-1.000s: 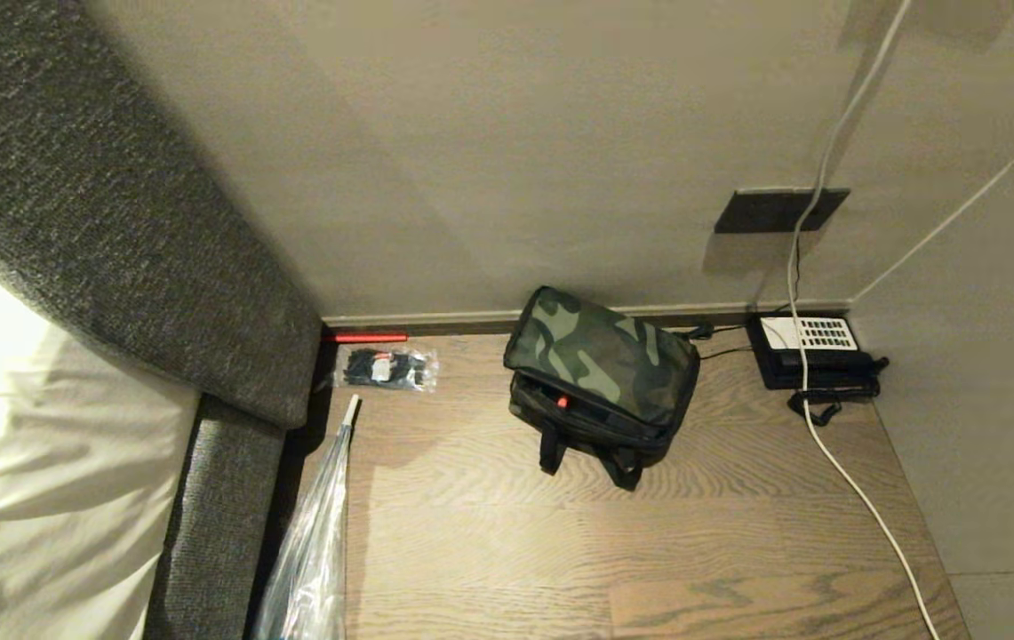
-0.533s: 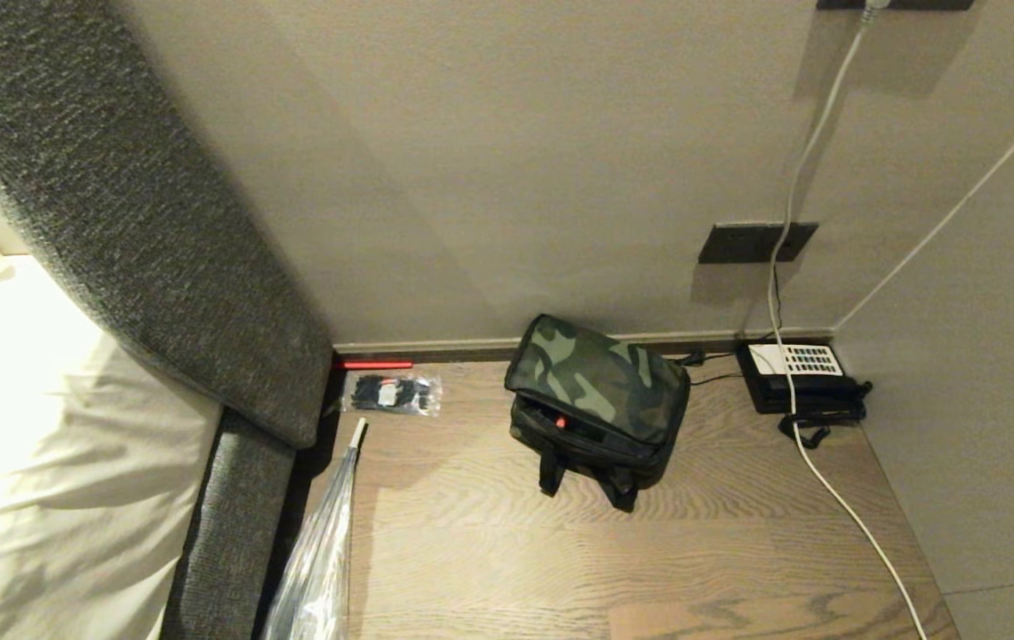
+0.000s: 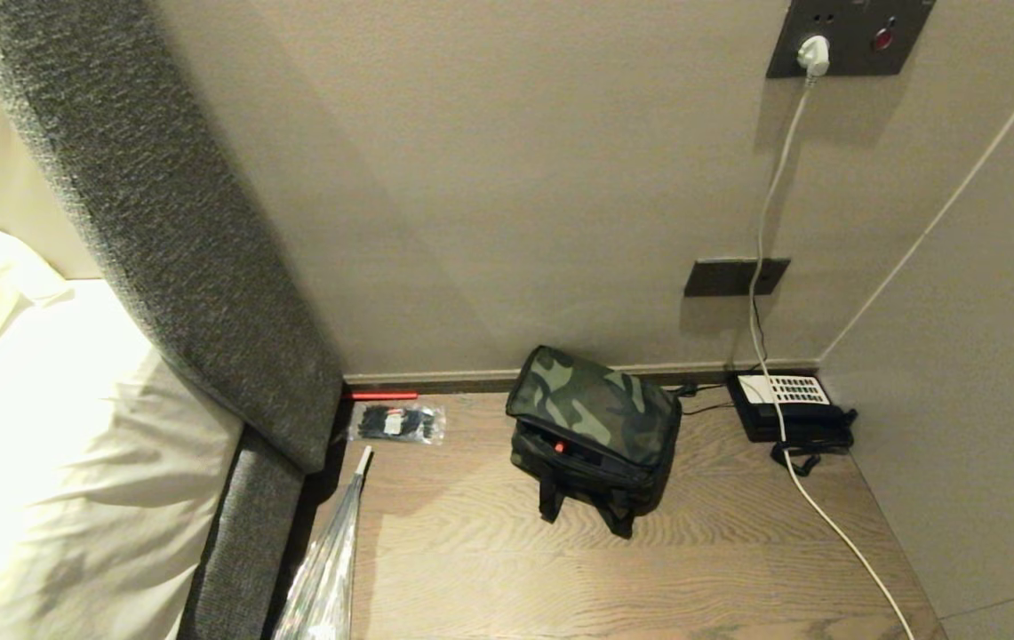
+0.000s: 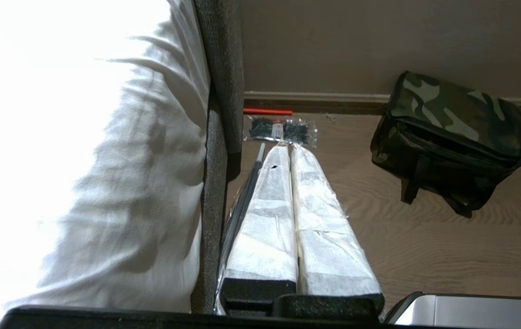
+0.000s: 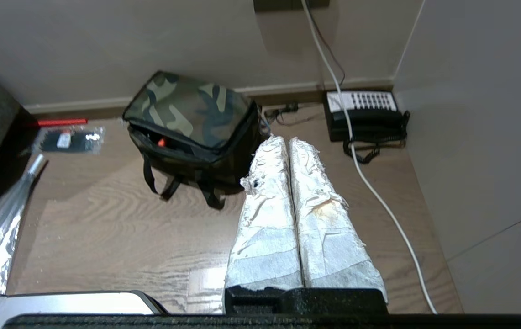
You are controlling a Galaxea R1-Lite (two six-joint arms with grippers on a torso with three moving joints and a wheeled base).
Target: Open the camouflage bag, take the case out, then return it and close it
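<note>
Step in hand: the approach, by my judgement; neither arm has reached out, and the bag's lid lies down with a gap at its front edge.
Left gripper (image 4: 290, 153): parked high near the bed (image 3: 71, 462), fingers pressed together, holding nothing; the camouflage bag lies well apart, across the wooden floor (image 3: 604, 578).
Packet of black items (image 3: 398, 423): by the skirting, left of the bag.
Camouflage bag (image 3: 594, 418): on the floor against the wall; a red spot, probably the case's button, shows in the gap. The case itself is hidden.
Right gripper (image 5: 287, 146): closed and empty, its tips high above the floor, not near the bag.
Telephone (image 3: 786, 404): in the right corner, clear of the bag.
Next move: probably come nearer, part one gripper's fingers, then find the zipper pull or lid edge.
</note>
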